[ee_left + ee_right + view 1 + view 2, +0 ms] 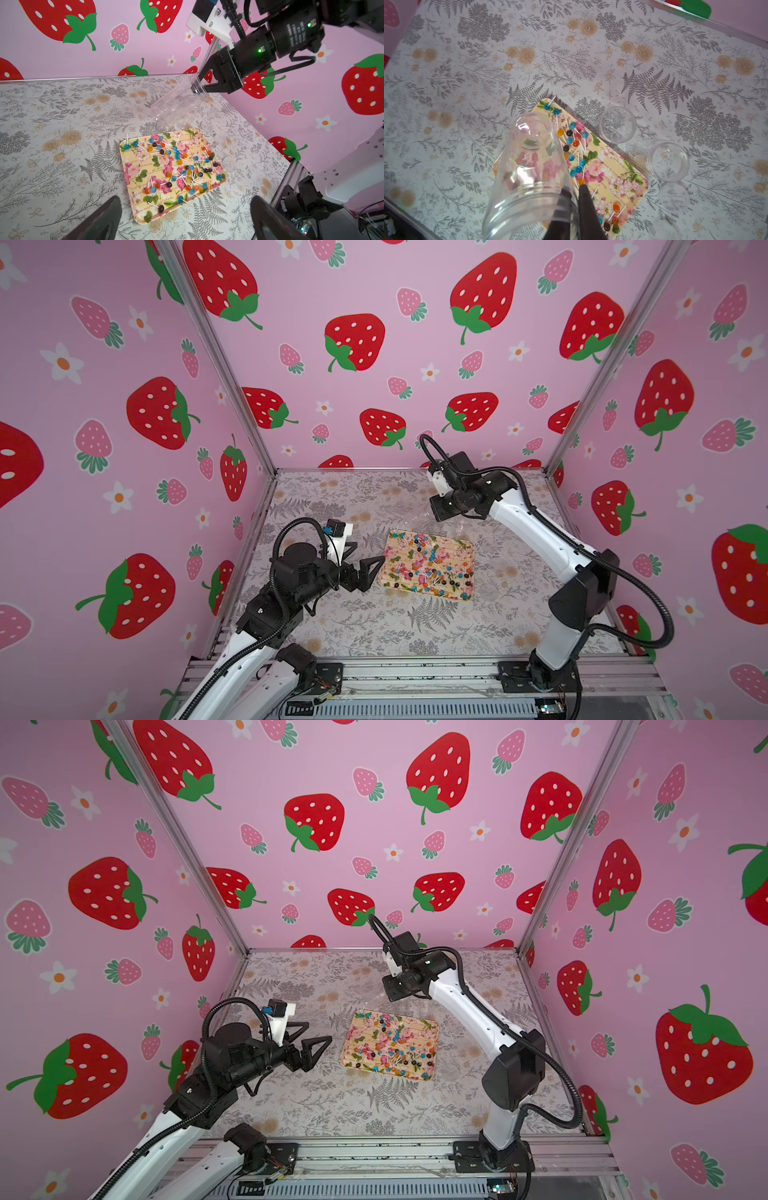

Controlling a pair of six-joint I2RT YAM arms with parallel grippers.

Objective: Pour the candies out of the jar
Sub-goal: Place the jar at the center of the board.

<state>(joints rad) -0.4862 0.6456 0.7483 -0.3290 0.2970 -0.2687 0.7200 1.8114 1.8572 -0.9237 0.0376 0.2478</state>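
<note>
The candies (432,572) (187,172) (575,143), tiny lollipops in blue, orange, red and dark colours on white sticks, lie scattered over a floral tray (383,570) (137,207) mid-table. A clear jar (176,104) (527,166) hangs tilted above the tray's far edge, and I see nothing inside it. My right gripper (197,83) (574,188) is shut on the jar's rim, one finger inside the mouth and one outside. Left of the tray, my left gripper (368,553) (316,1032) is open and holds nothing.
Three more clear round containers (616,124) (667,160) (673,197) stand on the table close along the tray's far and right sides. Pink strawberry-print walls close in the table on three sides, with metal posts (291,172) at the corners.
</note>
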